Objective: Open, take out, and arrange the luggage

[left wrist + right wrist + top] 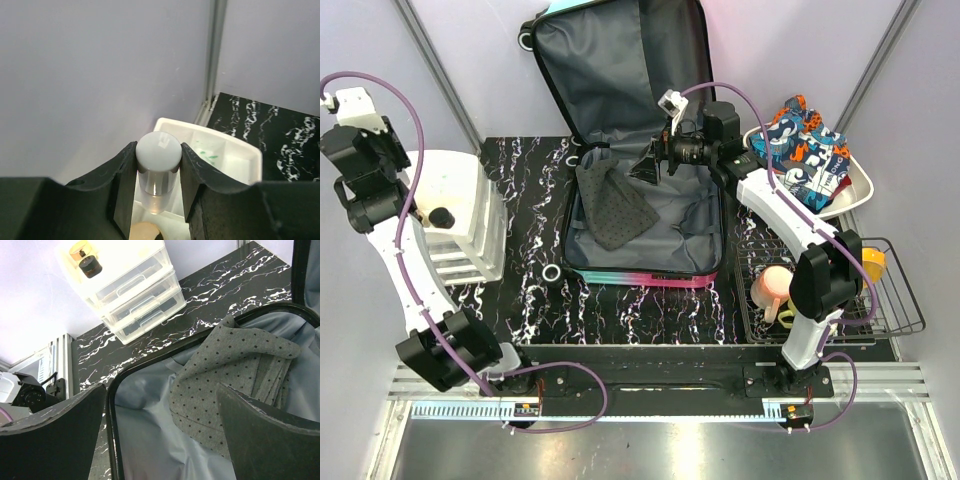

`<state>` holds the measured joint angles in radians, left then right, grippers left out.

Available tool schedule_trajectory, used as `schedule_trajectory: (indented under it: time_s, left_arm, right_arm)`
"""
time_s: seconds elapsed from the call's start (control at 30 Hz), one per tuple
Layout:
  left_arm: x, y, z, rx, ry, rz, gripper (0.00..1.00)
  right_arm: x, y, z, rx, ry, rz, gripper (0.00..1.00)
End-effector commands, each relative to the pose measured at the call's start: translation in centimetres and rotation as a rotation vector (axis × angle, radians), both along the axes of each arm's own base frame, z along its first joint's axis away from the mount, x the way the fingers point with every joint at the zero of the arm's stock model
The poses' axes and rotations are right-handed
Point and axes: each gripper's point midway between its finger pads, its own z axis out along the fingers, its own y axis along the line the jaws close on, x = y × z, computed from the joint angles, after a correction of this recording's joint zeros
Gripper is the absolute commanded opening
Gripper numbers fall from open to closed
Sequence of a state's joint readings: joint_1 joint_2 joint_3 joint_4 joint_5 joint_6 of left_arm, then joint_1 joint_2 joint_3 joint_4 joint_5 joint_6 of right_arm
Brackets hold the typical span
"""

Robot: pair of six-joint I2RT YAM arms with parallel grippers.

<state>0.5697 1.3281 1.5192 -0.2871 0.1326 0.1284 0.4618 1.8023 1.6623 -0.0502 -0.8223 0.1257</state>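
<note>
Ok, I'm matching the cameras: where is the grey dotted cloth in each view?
Top external: grey dotted cloth lies left inside the open pink-to-teal hard-shell suitcase, picture centre.
Left wrist: not in it.
Right wrist: centre-right, before the open right hand.
Shared landmark: white plastic drawer unit, left of the suitcase.

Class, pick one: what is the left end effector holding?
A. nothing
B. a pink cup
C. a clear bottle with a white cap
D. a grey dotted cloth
C: in the left wrist view the left end effector is shut on a clear bottle with a round white cap.
</note>
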Motion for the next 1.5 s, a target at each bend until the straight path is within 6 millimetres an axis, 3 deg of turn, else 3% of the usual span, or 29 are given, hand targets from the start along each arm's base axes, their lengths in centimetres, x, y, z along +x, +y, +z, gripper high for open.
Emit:
schedule_trajectory:
  time_s: [0.0,0.3,0.8,0.87,0.93,1.03,1.07,1.1,1.17,1.3,1.47]
  left_arm:
    - [-0.7,2.8,2.2,0.105,-0.067,0.090,0.00]
    - [0.2,2.9,-1.2,0.059,-0.057,0.041,0.00]
    - [2.8,3.1,-3.5,0.014,-0.054,-0.027,0.02]
    - [2.8,2.7,-4.3,-0.015,-0.050,-0.031,0.22]
    - [2.4,2.4,-4.2,-0.024,-0.061,-0.032,0.52]
    - [1.8,2.3,-4.7,-0.043,-0.063,-0.012,0.67]
    - [1.6,2.4,-4.8,-0.048,-0.062,0.002,0.80]
    - [1.3,2.3,-4.5,-0.049,-0.066,0.009,0.85]
    - [0.9,2.2,-4.1,-0.049,-0.075,0.023,0.94]
    - [-0.7,1.2,-1.7,-0.037,-0.112,0.028,0.99]
    - [-3.0,-1.1,1.0,-0.037,-0.132,-0.002,0.99]
  right_arm:
    - [-0.2,0.3,2.3,0.037,-0.051,0.040,1.00]
    - [-0.2,0.6,2.1,0.044,-0.042,0.059,1.00]
    - [-0.3,0.5,1.6,0.032,-0.041,0.071,1.00]
    - [-0.3,0.5,1.3,0.027,-0.042,0.069,1.00]
    - [-0.1,0.4,1.0,0.020,-0.040,0.064,1.00]
    - [-0.1,0.5,0.8,0.015,-0.036,0.067,1.00]
    - [-0.1,0.5,0.7,0.013,-0.034,0.068,1.00]
    - [0.0,0.4,0.7,0.013,-0.034,0.066,1.00]
    - [0.1,0.5,0.4,0.007,-0.032,0.067,1.00]
    - [1.5,0.3,-0.4,-0.028,-0.020,0.011,1.00]
    - [4.0,-0.2,-4.6,-0.169,0.033,-0.065,0.99]
